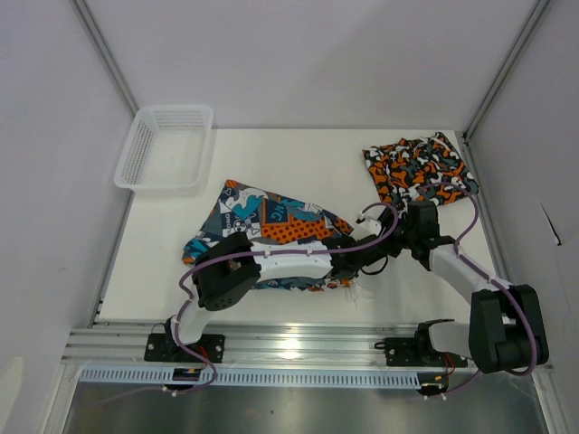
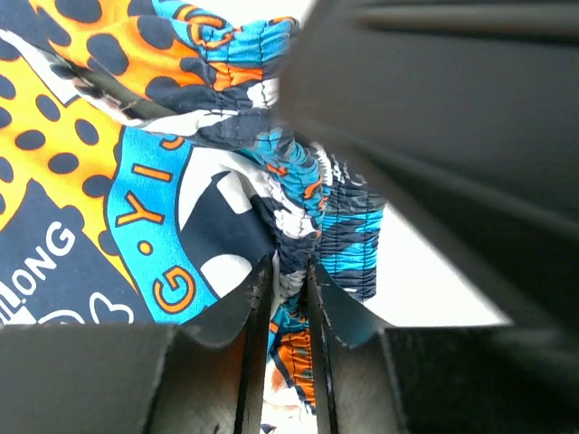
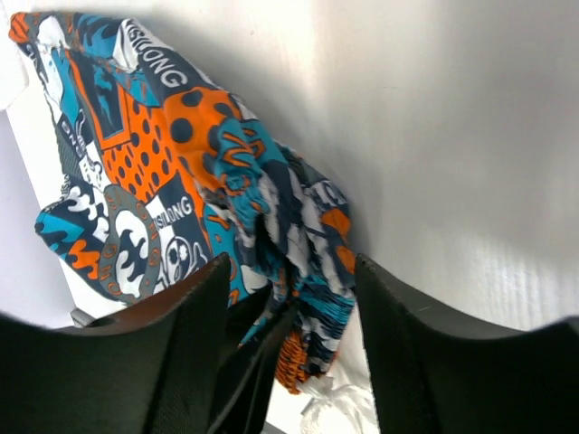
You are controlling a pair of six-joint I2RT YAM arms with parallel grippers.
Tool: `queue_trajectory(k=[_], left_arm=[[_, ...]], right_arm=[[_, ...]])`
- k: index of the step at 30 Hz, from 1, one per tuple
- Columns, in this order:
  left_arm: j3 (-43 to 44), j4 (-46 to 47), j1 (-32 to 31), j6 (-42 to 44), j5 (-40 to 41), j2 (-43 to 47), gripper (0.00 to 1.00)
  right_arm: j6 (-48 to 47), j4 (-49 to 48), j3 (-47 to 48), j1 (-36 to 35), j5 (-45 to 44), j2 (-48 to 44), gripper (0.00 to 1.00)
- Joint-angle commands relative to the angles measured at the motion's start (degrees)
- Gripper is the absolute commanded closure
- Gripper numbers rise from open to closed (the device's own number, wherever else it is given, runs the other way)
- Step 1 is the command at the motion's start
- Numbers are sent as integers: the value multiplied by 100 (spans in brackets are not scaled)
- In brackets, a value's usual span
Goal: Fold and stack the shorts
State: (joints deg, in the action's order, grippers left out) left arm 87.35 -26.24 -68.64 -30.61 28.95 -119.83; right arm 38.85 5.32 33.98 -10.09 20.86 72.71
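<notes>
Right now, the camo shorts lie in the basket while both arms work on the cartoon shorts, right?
No. The top view shows the camo shorts on the table, far right, apart from the basket. Both arms do work on the cartoon shorts.

Printed on the cartoon-print shorts (image 2: pixel 90 181): white "LONG" on a navy patch at lower left of the left wrist view, orange "G·YIS" curving along the blue band beside it. In the right wrist view, white lettering ending "LONG", at top and centre-left.

Black-and-white arms (image 1: pixel 289 264), purple cables (image 1: pixel 184 282)
</notes>
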Motion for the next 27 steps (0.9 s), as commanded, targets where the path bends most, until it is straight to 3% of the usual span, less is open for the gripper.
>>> queue_trajectory(k=[1,9,27], left_arm=[[-131,-127,149,-15,164,74,76],[-95,-197,158,-15,216,223,76],[-139,-180,149,29,85,390,79]], right_arm=[[-343,188,-49,112,138,-319,42],[-378,-189,-330,121,287,-82,66],[-528,-945,-172,-107,480,894,67]])
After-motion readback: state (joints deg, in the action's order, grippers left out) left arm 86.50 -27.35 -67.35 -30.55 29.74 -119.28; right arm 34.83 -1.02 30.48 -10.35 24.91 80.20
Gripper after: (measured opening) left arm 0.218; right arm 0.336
